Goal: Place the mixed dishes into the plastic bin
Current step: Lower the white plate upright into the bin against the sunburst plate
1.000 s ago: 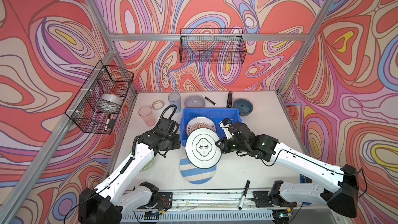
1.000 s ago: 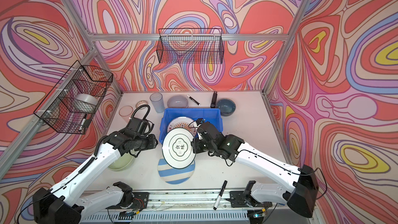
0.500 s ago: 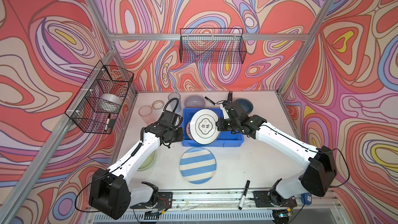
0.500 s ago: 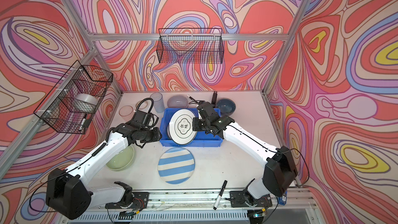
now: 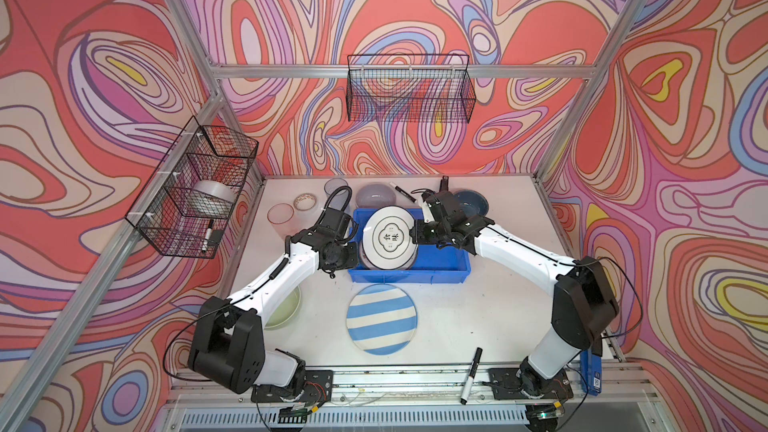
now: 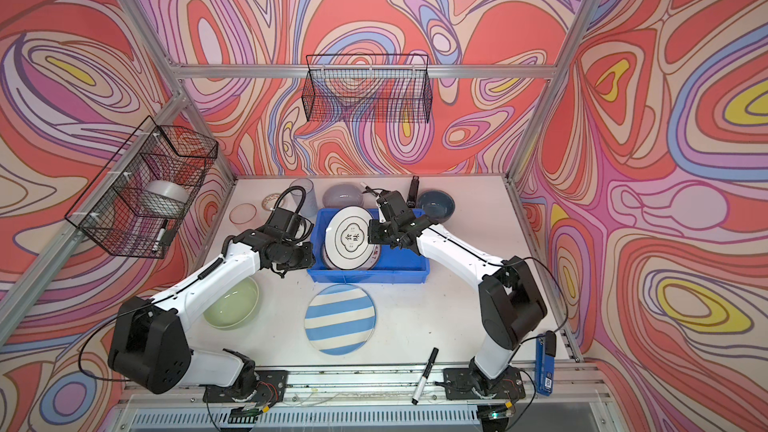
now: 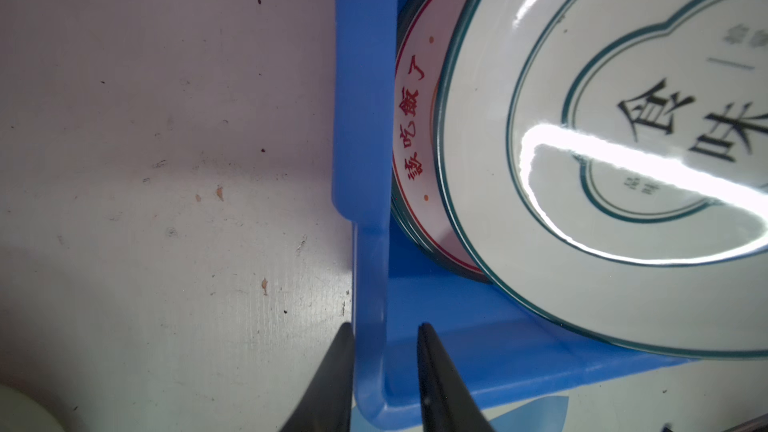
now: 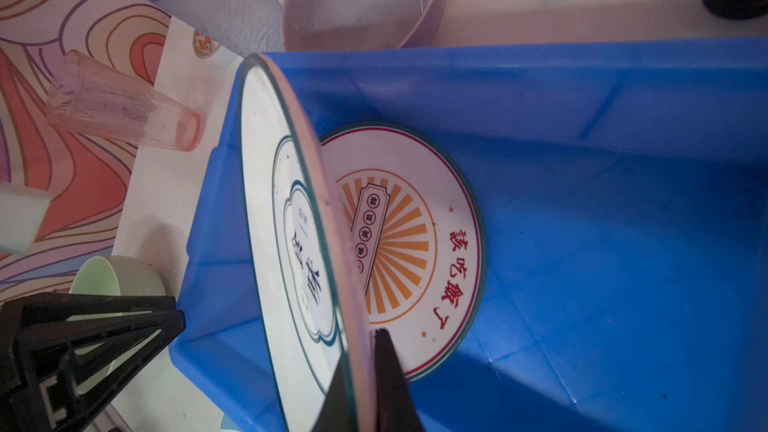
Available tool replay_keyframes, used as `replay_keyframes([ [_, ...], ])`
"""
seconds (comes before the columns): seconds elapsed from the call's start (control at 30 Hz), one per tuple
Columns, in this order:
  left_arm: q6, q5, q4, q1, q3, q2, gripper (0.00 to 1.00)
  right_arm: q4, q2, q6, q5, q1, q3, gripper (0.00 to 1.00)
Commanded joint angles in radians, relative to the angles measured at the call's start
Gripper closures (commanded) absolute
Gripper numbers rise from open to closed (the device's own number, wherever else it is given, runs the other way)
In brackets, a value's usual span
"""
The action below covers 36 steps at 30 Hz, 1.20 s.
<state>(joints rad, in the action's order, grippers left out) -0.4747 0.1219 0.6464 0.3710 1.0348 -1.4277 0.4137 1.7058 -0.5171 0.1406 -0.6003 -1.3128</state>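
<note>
My right gripper [image 8: 363, 340] is shut on the edge of the teal-rimmed lettered plate [image 5: 390, 238], which it holds tilted over the left half of the blue plastic bin [image 5: 449, 274]. Under it, the orange sunburst plate [image 8: 415, 243] lies flat in the bin. My left gripper [image 7: 385, 324] stands astride the bin's left wall [image 7: 361, 118] near the front corner. One finger touches the wall's outside and a gap shows at the inner one. On the table are the striped plate [image 5: 381, 317], green bowl [image 6: 230, 305], lavender bowl [image 5: 374, 195], dark blue bowl [image 5: 471, 201], pink tumbler [image 5: 280, 214] and bluish tumbler [image 5: 334, 189].
A tape roll [image 5: 305, 202] sits by the tumblers. One marker [image 5: 469, 376] lies at the table's front edge and another [image 5: 403, 192] behind the bin. Black wire baskets hang on the left wall [image 5: 195, 193] and the back wall [image 5: 409, 93].
My right gripper has carried the lettered plate from in front of the bin to over its left half. My left gripper has moved to the bin's left wall and its jaws have narrowed.
</note>
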Motion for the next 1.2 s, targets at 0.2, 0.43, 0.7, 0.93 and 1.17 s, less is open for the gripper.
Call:
replay_keyframes([
  [0.2, 0.031, -0.021, -0.004, -0.009, 0.046, -0.045, 0.72, -0.095, 0.049, -0.027, 0.075, 0.005, -0.017, 1.0],
  [0.43, 0.039, -0.012, -0.007, -0.009, 0.057, -0.064, 0.73, -0.124, 0.061, -0.06, 0.101, 0.01, 0.014, 0.96],
  [0.7, 0.041, 0.002, -0.014, -0.008, 0.059, -0.081, 0.74, -0.127, 0.088, -0.076, 0.109, 0.012, 0.042, 0.91],
  [0.93, 0.042, 0.004, -0.014, -0.009, 0.061, -0.078, 0.74, -0.142, 0.093, -0.096, 0.122, 0.012, 0.073, 0.88],
  [1.17, 0.053, 0.005, 0.004, -0.008, 0.086, -0.088, 0.74, -0.121, 0.096, -0.089, 0.104, 0.011, 0.083, 0.77],
])
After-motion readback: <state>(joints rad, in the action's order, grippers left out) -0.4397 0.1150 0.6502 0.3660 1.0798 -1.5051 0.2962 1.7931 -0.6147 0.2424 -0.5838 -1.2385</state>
